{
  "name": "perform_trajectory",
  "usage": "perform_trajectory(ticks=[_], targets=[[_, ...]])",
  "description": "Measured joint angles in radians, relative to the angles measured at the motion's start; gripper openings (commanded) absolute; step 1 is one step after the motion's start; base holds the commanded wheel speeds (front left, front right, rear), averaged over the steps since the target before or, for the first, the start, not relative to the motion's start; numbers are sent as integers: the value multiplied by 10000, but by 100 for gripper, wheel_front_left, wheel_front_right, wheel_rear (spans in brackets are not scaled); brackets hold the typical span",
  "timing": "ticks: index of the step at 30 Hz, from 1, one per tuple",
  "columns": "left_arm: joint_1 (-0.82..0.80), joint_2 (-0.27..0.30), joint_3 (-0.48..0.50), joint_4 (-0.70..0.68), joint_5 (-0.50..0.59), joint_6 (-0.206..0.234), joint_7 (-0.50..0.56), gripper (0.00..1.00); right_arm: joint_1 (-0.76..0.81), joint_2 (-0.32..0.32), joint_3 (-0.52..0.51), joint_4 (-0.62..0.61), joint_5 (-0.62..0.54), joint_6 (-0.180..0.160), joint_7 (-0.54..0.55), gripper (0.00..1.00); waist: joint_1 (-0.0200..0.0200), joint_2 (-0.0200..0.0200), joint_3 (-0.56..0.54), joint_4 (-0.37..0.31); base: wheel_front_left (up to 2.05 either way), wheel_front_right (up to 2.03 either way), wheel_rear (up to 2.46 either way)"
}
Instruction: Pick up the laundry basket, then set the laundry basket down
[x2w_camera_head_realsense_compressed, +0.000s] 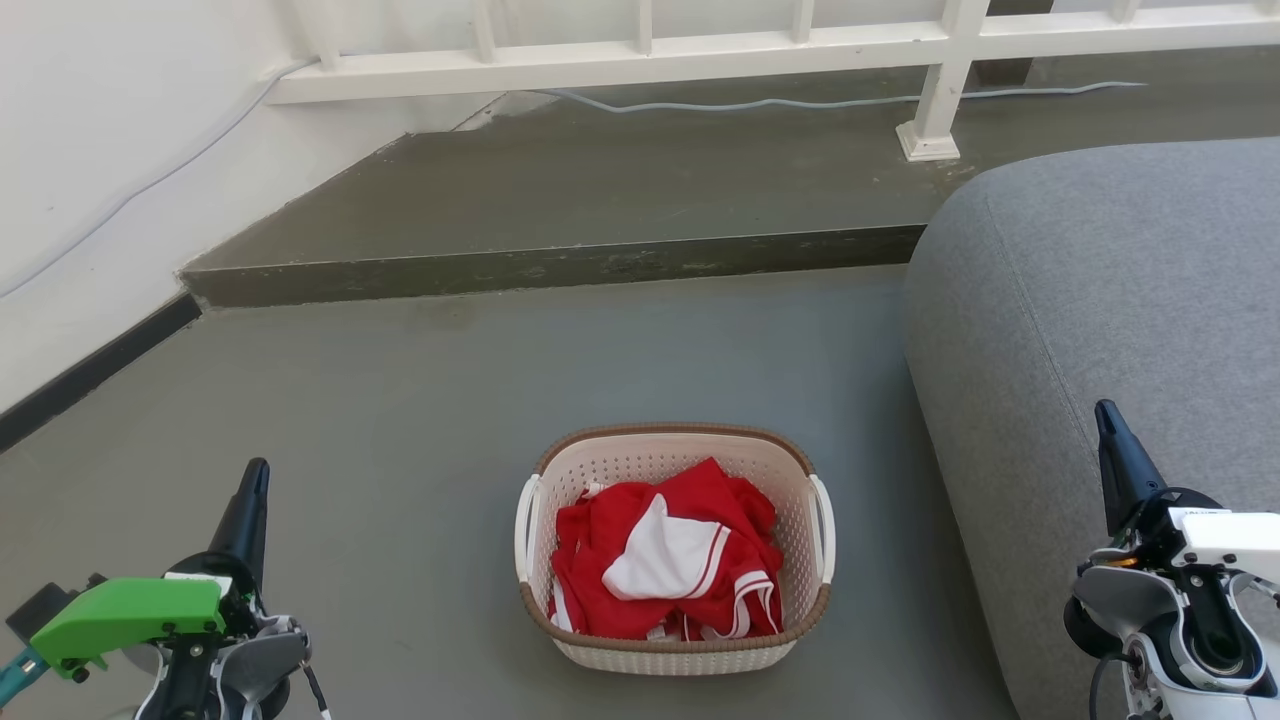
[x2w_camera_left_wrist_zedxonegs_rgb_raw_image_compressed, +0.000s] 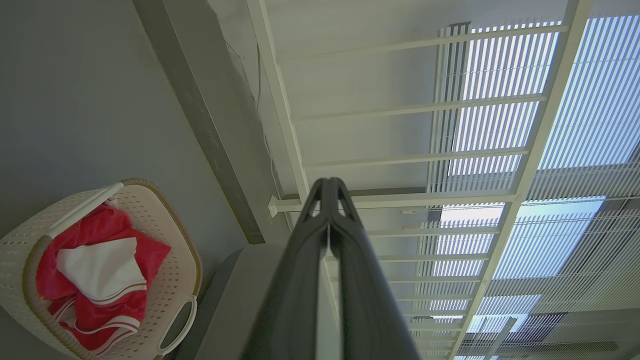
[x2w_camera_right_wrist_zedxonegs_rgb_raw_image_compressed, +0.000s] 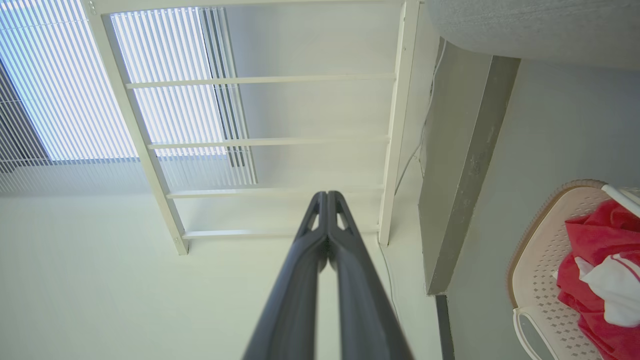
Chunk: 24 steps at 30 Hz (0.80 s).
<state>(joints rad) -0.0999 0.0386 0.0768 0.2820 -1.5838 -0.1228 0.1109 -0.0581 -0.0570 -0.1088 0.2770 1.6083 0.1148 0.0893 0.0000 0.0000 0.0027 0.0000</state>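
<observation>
laundry basket (x2w_camera_head_realsense_compressed: 660, 655) stands on the floor (x2w_camera_head_realsense_compressed: 400, 400), red clothes (x2w_camera_head_realsense_compressed: 665, 550) inside, apart from the left claw (x2w_camera_head_realsense_compressed: 258, 468) and right claw (x2w_camera_head_realsense_compressed: 1103, 410), both closed and empty: either awaiting lifting or already set down. any lift should take both handles (x2w_camera_head_realsense_compressed: 524, 528) evenly.

Two dark pincers on mismatched wrists

The left pincer (x2w_camera_head_realsense_compressed: 256, 470) has long, dark, tapering fingers (x2w_camera_left_wrist_zedxonegs_rgb_raw_image_compressed: 300, 270) with triangular cut-outs near the tips. Behind it sits a bright green block (x2w_camera_head_realsense_compressed: 130, 612) with a teal piece (x2w_camera_head_realsense_compressed: 12, 678) at its left end, over grey metal (x2w_camera_head_realsense_compressed: 255, 660) and a thin black cable (x2w_camera_head_realsense_compressed: 318, 695). The right pincer (x2w_camera_head_realsense_compressed: 1104, 410) has the same dark fingers, backed by a white box (x2w_camera_head_realsense_compressed: 1225, 535), a pale grey rounded shell (x2w_camera_head_realsense_compressed: 1110, 592) and a small orange mark (x2w_camera_head_realsense_compressed: 1122, 562).
</observation>
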Motion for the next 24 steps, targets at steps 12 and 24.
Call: perform_trajectory(ticks=[12, 24], targets=[[1, -19, 82, -6, -165, -2, 25, 0, -3, 10, -46, 0, 54, 27, 10, 0, 0, 0, 0, 0, 0, 0, 0], [1, -21, 82, -12, -165, -2, 25, 0, -4, 13, -54, 0, 54, 38, 10, 0, 0, 0, 1, -1, 0, 0, 0]])
